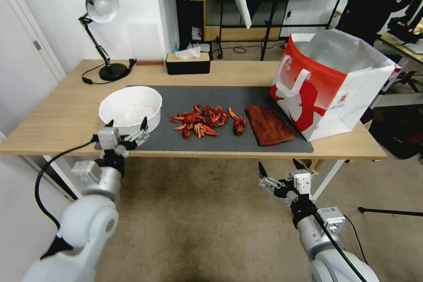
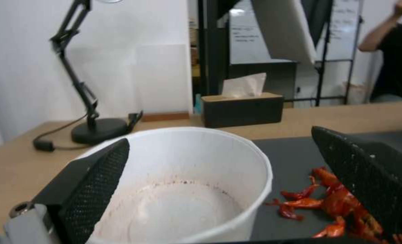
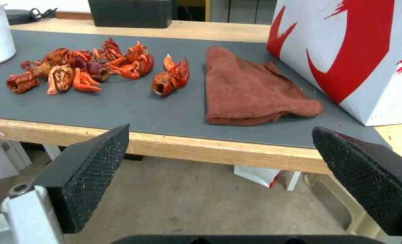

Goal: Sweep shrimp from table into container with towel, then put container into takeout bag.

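On the light wood table (image 1: 57, 114), a black desk lamp (image 1: 103, 31) is seen at the far left corner, and a black tissue box (image 1: 187, 63) is set along the far edge. The round white container (image 1: 130, 109) is placed at the left end of the dark grey mat (image 1: 246, 97), upright, with faint red stains visible inside. The left gripper (image 1: 127, 128) is held at the near edge of the table, just in front of the container, with its fingers (image 2: 97, 183) spread wide and nothing between them; in the left wrist view the bowl's rim is framed between the two pads. Just to the right of the container, the shrimp (image 1: 200, 122) are heaped in a loose pile on the mat, with one piece (image 1: 239, 123) lying slightly apart on the right. Next to that piece, the rust-brown towel (image 1: 269, 125) is laid flat and partly folded, untouched. The red and white takeout bag (image 1: 328, 83) is stood open at the right end of the mat, close beside the towel, its silver lining showing. The right gripper (image 1: 282, 171) is held slightly above and in front of the table edge, roughly in line with the towel but well apart from it, its fingers (image 3: 92, 173) released wide and empty.
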You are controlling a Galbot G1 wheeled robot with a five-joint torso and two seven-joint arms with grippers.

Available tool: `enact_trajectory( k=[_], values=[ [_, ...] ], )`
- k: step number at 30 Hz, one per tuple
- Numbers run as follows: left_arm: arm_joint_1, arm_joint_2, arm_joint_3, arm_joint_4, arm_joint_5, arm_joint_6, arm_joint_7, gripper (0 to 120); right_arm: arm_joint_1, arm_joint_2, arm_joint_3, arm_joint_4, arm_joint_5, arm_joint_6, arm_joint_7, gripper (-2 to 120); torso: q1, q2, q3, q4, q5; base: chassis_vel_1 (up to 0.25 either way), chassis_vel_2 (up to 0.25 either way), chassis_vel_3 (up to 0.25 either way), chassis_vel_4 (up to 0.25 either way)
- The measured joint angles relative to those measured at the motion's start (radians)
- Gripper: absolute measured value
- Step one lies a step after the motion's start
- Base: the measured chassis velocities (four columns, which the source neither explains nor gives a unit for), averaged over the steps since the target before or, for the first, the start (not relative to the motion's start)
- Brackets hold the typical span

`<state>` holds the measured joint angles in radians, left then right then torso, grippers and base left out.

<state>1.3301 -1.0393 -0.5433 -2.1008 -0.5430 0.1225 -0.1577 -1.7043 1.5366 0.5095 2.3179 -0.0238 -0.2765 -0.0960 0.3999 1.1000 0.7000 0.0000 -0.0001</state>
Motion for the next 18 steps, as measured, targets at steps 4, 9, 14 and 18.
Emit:
enact_trajectory(
  k=[4,9,14,18],
  values=[
    [-0.033,0.125,-0.01,0.054,-0.018,-0.03,0.108,100,-0.006,0.0,0.003,-0.006,-0.006,0.003,0.0,100,0.0,0.0,0.0,0.0,0.0002,0.0,0.0,0.0,0.0],
    [-0.086,0.24,-0.004,0.131,-0.018,-0.063,0.269,100,-0.012,0.002,0.005,-0.012,-0.01,0.008,-0.001,100,0.0,0.0,0.0,0.0001,-0.0002,0.0,0.0,0.0,0.0],
    [-0.165,0.334,0.007,0.214,0.012,-0.091,0.471,100,-0.015,0.006,0.004,-0.015,-0.019,0.008,-0.001,100,0.0,0.0,0.0,-0.0003,-0.0002,0.0,0.0,0.0,0.0],
    [-0.207,0.405,0.004,0.281,0.044,-0.135,0.64,100,-0.018,0.005,0.009,-0.014,-0.017,0.01,0.003,100,0.0,0.0,0.0,0.0002,0.0001,0.0,0.0,0.0,0.0]
  ],
)
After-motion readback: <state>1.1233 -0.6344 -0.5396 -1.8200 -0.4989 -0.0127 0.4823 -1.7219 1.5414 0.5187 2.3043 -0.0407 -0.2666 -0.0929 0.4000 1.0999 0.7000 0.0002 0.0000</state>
